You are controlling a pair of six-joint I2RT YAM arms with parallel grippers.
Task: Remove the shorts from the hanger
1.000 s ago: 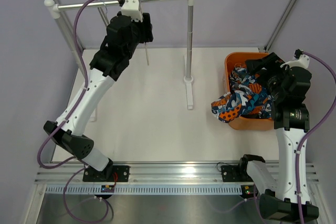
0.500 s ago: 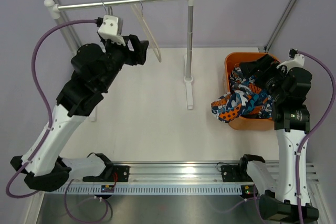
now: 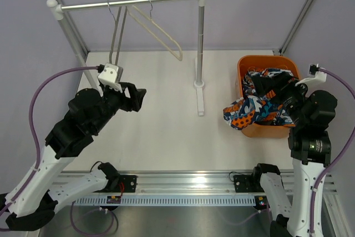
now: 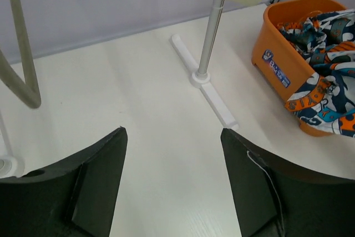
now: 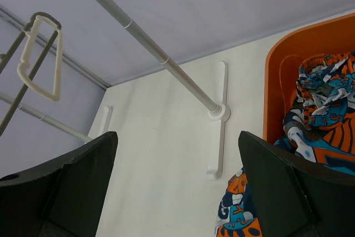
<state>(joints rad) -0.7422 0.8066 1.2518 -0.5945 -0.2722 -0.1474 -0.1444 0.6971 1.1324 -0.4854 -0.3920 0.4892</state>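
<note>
The shorts [image 3: 256,105] lie bunched in an orange bin [image 3: 242,70] at the right, one leg spilling over its left rim onto the table. They also show in the left wrist view [image 4: 327,81] and the right wrist view [image 5: 324,109]. The bare cream-white hanger [image 3: 162,36] hangs by its hook on the rail; it shows in the right wrist view [image 5: 41,54]. My left gripper [image 3: 138,97] is open and empty over the table, left of centre, below the rail. My right gripper [image 3: 274,87] is open and empty over the bin.
The metal rail [image 3: 89,5] spans the back on a right post [image 3: 199,43] with a white foot [image 3: 198,95]. A second, greyer hanger [image 3: 116,34] hangs left of the cream one. Purple walls close the back and sides.
My left arm has drawn back from the rail, down and toward the near left, leaving the cream hanger swinging free on the rail. My right arm has pulled slightly back over the bin.
</note>
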